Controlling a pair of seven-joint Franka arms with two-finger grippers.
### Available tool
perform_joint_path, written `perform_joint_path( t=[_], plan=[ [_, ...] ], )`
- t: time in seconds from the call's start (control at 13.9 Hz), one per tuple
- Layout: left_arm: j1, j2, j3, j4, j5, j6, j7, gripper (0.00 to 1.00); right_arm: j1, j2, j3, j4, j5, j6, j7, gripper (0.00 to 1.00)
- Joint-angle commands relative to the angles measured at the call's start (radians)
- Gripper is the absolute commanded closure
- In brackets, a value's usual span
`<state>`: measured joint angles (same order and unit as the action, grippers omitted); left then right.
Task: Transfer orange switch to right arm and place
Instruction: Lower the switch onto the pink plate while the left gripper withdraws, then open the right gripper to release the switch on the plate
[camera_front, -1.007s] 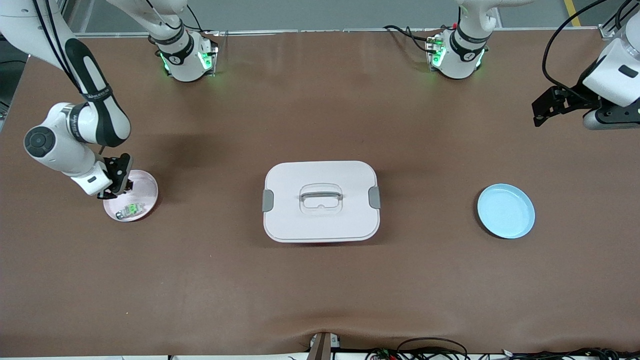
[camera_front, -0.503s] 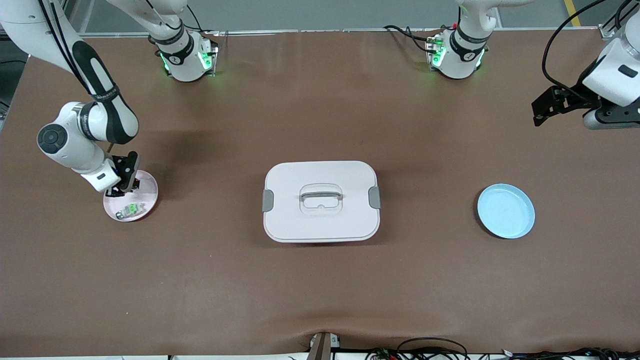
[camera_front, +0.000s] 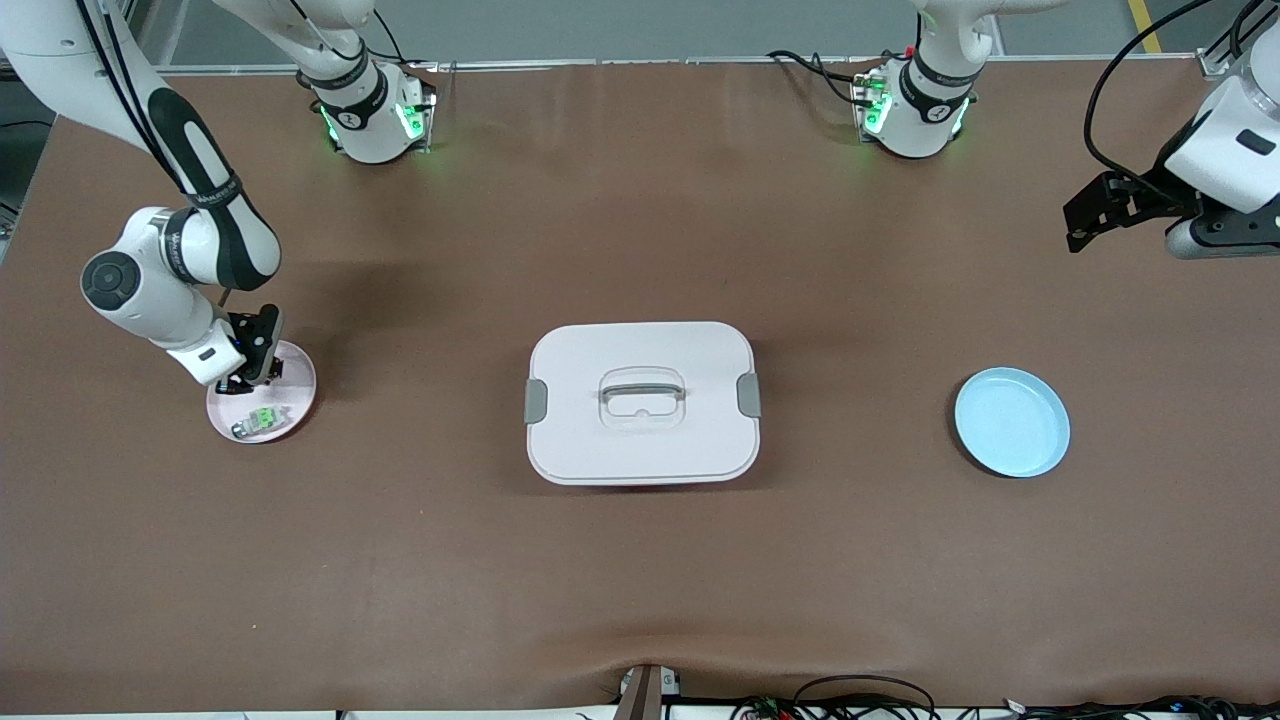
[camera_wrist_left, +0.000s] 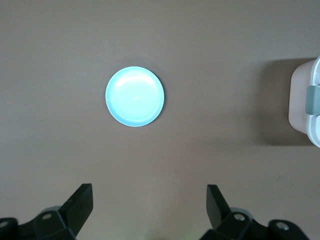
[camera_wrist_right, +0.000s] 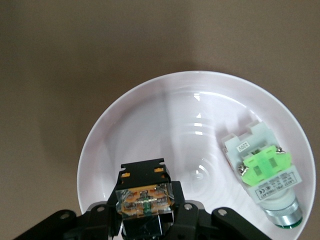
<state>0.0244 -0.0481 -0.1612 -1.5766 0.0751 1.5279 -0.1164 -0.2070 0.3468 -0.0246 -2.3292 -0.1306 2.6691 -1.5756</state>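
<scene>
Right pincer (camera_wrist_right: 146, 220) seen closed on tiny black blocky orange switch (camera_wrist_right: 145, 200), held just over shallow round pink plate (camera_front: 296, 375) at right arm's end of brown desk (camera_front: 640, 580). Pale clear part with green middle (camera_wrist_right: 262, 175) seen lying on same plate, beside switch, apart from it. Left pincer (camera_wrist_left: 150, 210) held wide open, empty, high over left arm's end of desk; arm waits. Round light-blue plate (camera_front: 1012, 421) and white lidded box with grey latches (camera_front: 642, 402) noted on desk.
</scene>
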Motion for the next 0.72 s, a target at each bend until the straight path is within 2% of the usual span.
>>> perform_joint_path(
  t=[0.0, 0.14, 0.22, 0.29, 0.43, 0.65],
  plan=[
    [-0.003, -0.018, 0.008, -0.017, -0.018, 0.015, 0.012, 0.0, -0.023, -0.003, 0.012, -0.012, -0.02, 0.012, -0.003, 0.77],
    [-0.003, -0.013, 0.008, -0.022, -0.018, 0.02, 0.012, 0.0, -0.025, 0.008, 0.014, -0.012, -0.02, 0.014, 0.003, 0.76],
    [-0.003, -0.009, 0.008, -0.022, -0.018, 0.021, 0.012, 0.0, -0.025, 0.009, 0.014, -0.012, -0.018, 0.014, 0.005, 0.69],
    [-0.003, -0.009, 0.008, -0.022, -0.018, 0.021, 0.012, 0.0, -0.025, 0.009, 0.014, -0.012, -0.018, 0.012, 0.006, 0.55],
    [-0.004, -0.007, 0.008, -0.022, -0.018, 0.021, 0.012, 0.0, -0.026, 0.008, 0.014, -0.01, -0.018, 0.012, -0.001, 0.0],
    [-0.004, -0.003, 0.008, -0.022, -0.018, 0.021, 0.014, 0.0, -0.029, 0.001, 0.014, 0.001, -0.02, 0.006, -0.009, 0.0]
  ],
)
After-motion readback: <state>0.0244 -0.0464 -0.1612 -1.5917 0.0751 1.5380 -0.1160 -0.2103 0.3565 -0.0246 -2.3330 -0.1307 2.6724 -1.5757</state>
